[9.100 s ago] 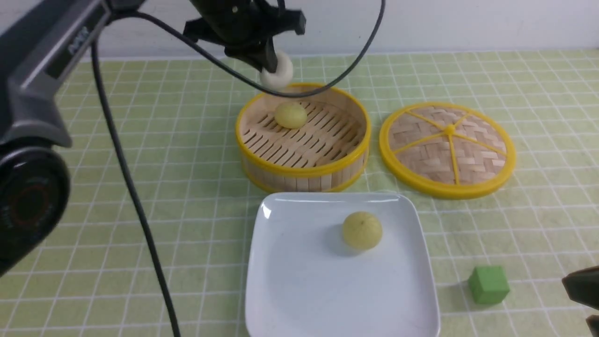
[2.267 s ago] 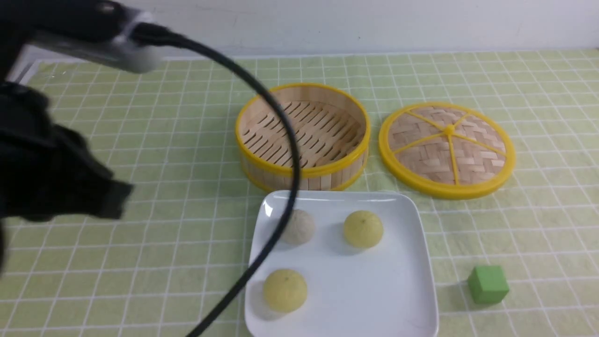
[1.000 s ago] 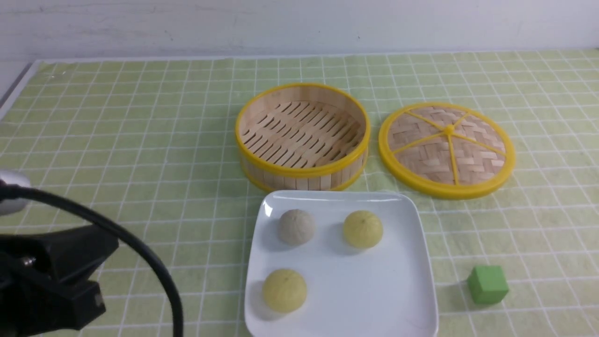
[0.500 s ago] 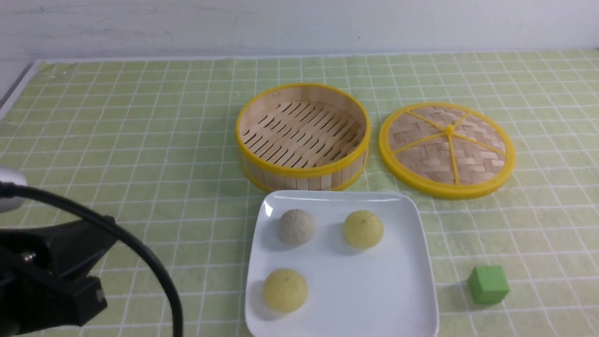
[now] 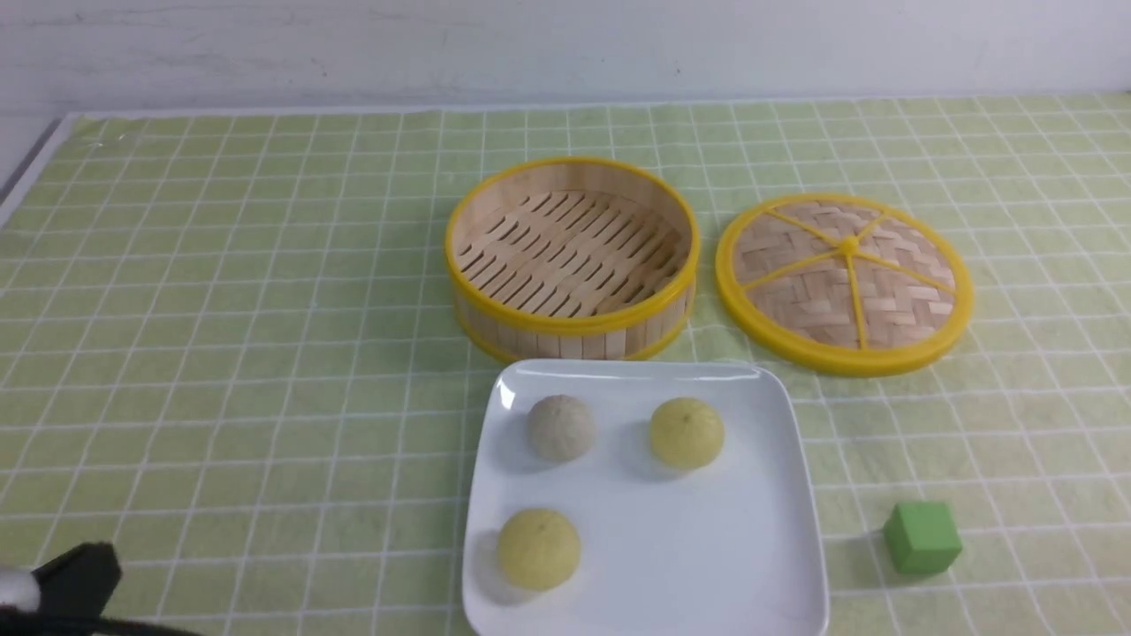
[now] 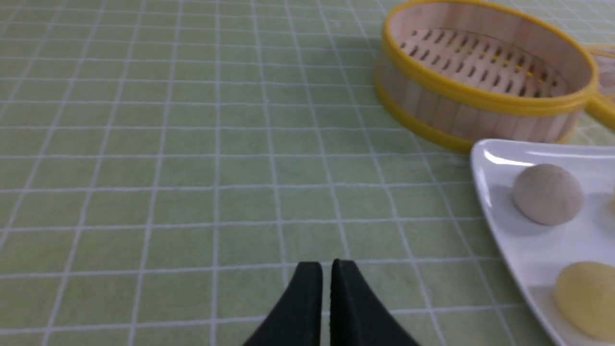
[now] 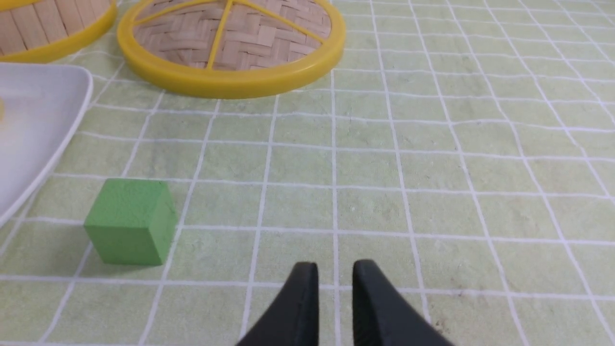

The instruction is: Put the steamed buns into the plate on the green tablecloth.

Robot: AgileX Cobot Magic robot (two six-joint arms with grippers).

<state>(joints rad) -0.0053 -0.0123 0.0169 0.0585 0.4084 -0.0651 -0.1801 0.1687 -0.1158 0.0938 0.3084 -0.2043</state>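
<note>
White plate held all three steamed buns on the green tablecloth covering the tabletop.

Greyish bun and one yellow bun sat side by side, apart, toward the bamboo steamer; second yellow bun lay nearer the robot. Woven lid flat beside the steamer; green cube right of the plate. Left pincer nearly closed, holding nothing; right pincer showed a narrow gap, empty, well above the cloth.
</note>
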